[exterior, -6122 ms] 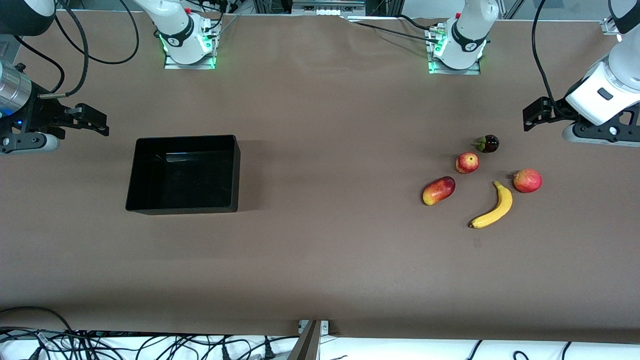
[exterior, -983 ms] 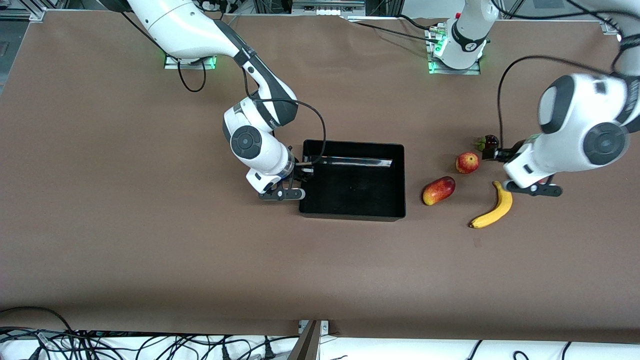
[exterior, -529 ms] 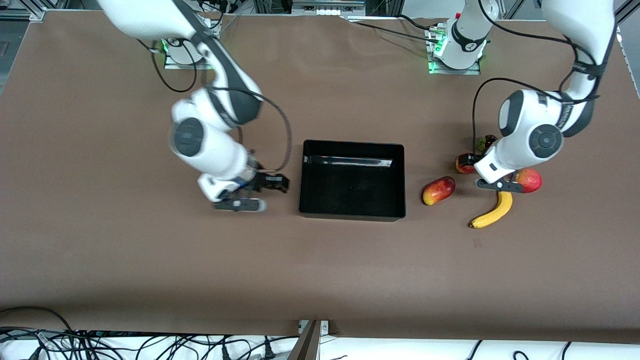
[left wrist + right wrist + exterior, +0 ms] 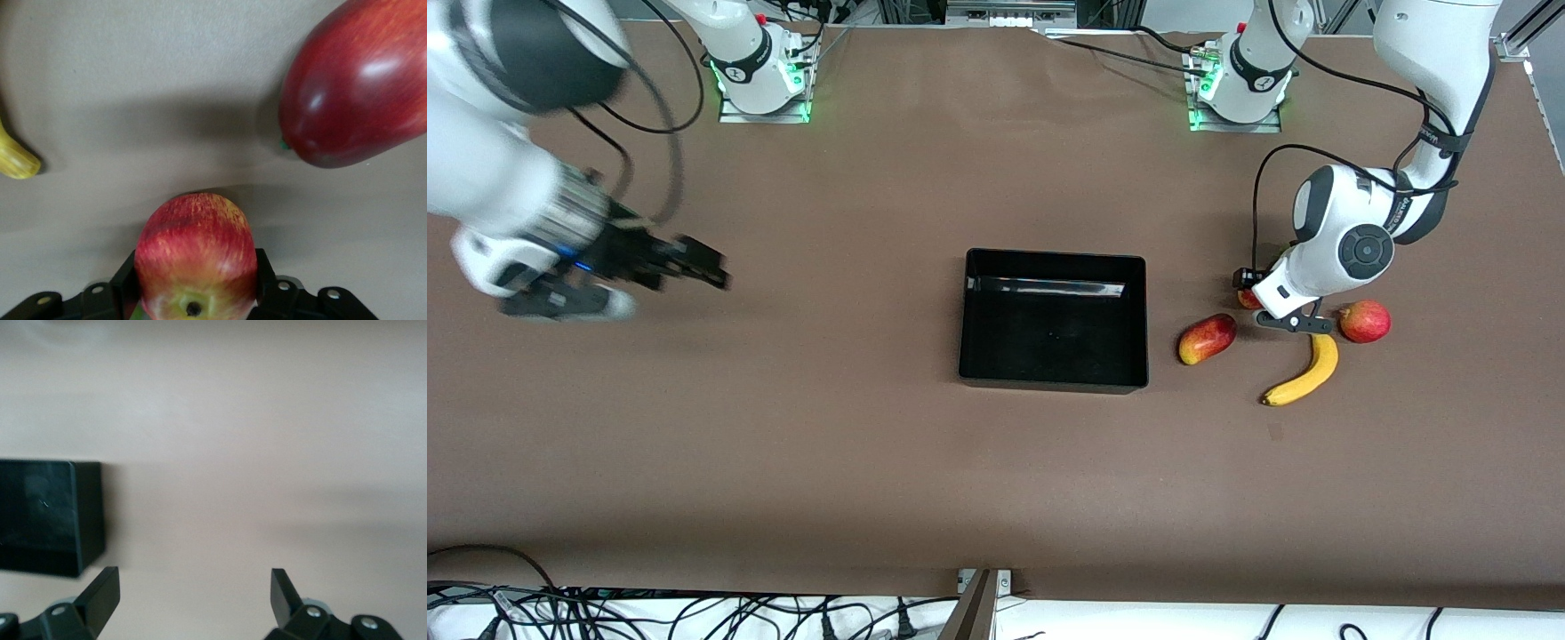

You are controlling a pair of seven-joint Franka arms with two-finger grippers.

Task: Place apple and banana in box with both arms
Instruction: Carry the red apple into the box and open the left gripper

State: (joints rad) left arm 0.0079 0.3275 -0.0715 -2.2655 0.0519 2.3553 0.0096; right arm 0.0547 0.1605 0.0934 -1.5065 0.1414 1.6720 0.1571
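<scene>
The apple [image 4: 195, 247] rests on the table with the fingers [image 4: 125, 280] of my left gripper [image 4: 195, 273] pressed against both its sides. From the front, my left gripper [image 4: 1254, 300] covers nearly all of the apple [image 4: 1242, 300]. The banana [image 4: 1303, 373] lies on the table nearer to the front camera than the apple; its tip [image 4: 15, 159] shows in the left wrist view. The black box [image 4: 1049, 257] stands in the middle of the table with nothing in it. My right gripper [image 4: 698, 267] hangs open and holding nothing over the table toward the right arm's end, its open span [image 4: 193, 583] facing the box [image 4: 47, 513].
A red-yellow mango-shaped fruit [image 4: 1207, 339] lies between the box and the apple, close by my left gripper [image 4: 360, 87]. A red-pink round fruit [image 4: 1364, 321] sits beside the banana's upper tip, toward the left arm's end.
My right gripper swung away from the box toward the right arm's end. My left gripper came down over the apple and closed onto it.
</scene>
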